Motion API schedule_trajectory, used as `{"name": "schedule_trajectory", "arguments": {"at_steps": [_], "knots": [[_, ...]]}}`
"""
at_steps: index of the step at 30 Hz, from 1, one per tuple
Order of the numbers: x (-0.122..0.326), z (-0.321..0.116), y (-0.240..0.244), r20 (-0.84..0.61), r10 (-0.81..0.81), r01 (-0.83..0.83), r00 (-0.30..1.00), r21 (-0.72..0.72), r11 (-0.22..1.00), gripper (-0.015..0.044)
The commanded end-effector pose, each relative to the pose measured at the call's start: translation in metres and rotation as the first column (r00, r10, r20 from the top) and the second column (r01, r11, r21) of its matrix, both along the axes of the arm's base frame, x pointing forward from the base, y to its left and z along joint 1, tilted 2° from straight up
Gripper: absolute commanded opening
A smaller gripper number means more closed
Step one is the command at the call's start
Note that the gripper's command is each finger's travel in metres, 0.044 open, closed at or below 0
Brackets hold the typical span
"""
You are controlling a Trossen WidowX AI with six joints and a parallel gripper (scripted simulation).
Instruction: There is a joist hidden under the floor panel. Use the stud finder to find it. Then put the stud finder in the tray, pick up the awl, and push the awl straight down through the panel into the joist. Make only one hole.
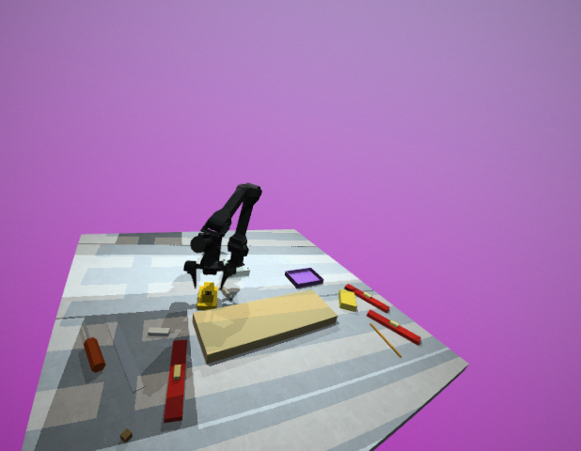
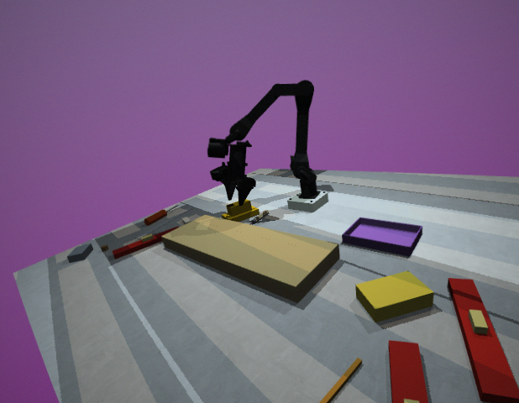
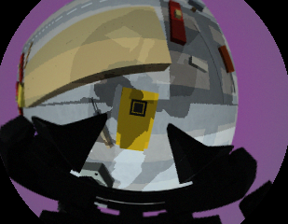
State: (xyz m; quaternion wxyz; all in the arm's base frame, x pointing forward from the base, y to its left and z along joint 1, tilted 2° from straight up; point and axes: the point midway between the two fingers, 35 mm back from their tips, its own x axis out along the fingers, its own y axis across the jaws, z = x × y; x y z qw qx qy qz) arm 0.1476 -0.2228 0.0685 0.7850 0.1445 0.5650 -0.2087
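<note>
The yellow stud finder (image 1: 207, 302) (image 2: 241, 210) (image 3: 133, 128) stands on the table beside the panel's near-robot edge, its black square mark facing up in the wrist view. My gripper (image 1: 209, 286) (image 2: 236, 201) (image 3: 138, 121) is open and empty, pointing down just above the stud finder, a fingertip to either side of it in the wrist view. The awl (image 1: 229, 293) (image 2: 260, 216) (image 3: 105, 135) lies beside the stud finder, its thin tip toward the panel. The tan floor panel (image 1: 266, 320) (image 2: 251, 253) (image 3: 102, 56) lies flat; the joist is hidden. The purple tray (image 1: 304, 276) (image 2: 381, 232) is empty.
A red bar (image 1: 177, 396) (image 3: 177, 28), an orange-handled tool (image 1: 94, 355) (image 3: 226, 59) and a pale block (image 1: 158, 331) lie at one end of the panel. A yellow block (image 1: 348, 300) (image 2: 394, 295), two more red bars and an orange stick (image 1: 384, 340) lie beyond the other end.
</note>
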Motion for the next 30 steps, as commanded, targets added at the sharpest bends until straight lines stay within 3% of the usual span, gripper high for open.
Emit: {"name": "schedule_trajectory", "arguments": {"at_steps": [1, 20, 23, 30], "knots": [[0.000, -0.008, 0.002, 0.002, -0.003, 0.003, 1.000, 0.009, 1.000, 0.0440], [0.001, -0.036, 0.002, 0.003, -0.003, 0.003, 1.000, 0.008, 1.000, 0.0440], [0.001, -0.036, 0.002, 0.003, -0.003, 0.003, 1.000, 0.008, 1.000, 0.0361], [0.001, -0.036, 0.002, 0.003, -0.003, 0.003, 1.000, 0.008, 1.000, 0.0315]]}}
